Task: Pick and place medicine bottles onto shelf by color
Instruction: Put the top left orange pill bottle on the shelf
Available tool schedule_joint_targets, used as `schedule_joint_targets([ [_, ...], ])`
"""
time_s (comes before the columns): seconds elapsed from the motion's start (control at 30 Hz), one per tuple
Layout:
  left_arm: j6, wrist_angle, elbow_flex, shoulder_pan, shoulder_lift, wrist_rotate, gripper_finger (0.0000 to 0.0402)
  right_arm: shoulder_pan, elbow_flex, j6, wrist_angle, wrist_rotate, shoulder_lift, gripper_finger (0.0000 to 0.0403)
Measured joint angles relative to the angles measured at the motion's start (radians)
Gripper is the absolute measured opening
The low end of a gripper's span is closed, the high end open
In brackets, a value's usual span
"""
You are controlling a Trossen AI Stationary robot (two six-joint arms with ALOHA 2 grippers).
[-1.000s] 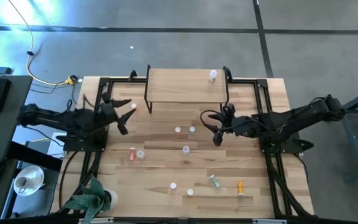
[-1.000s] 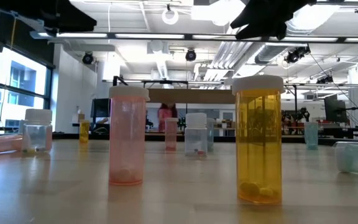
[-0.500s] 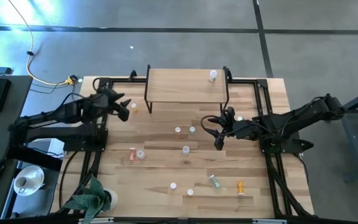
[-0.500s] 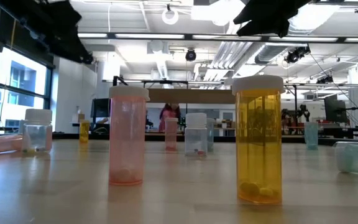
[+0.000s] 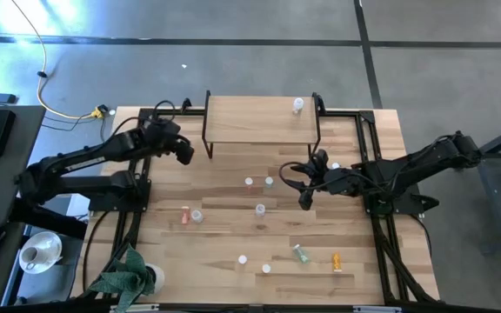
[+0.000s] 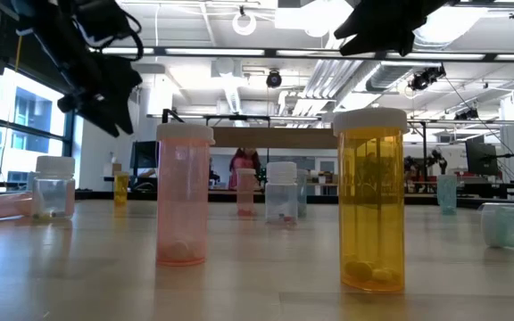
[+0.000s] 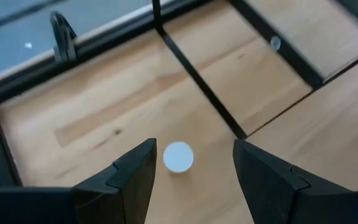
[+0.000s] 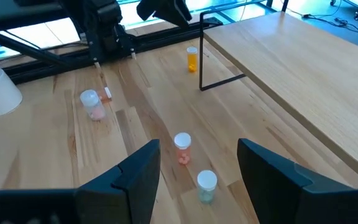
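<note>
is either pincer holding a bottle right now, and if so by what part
Nothing is held. The left pincer is open above a white-capped bottle beside the shelf, with gaps either side. The right pincer is open and empty too.

An open-plan lab or workshop: exposed ceiling ducts [image 6: 328,76] and strip lights [image 6: 239,52] fill the upper frame, equipment benches [image 6: 471,183] line the right background, and bare concrete floor [image 5: 233,61] surrounds the black-framed wooden desk [image 5: 233,235].
</note>
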Motion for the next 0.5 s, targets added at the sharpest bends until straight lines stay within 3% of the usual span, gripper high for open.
schedule_joint_targets([
  [0.5,-0.106,0.020,0.000,0.000,0.189,-0.017,0.0201,0.000,0.000,0.000,0.001,0.000,-0.001,0.0204],
])
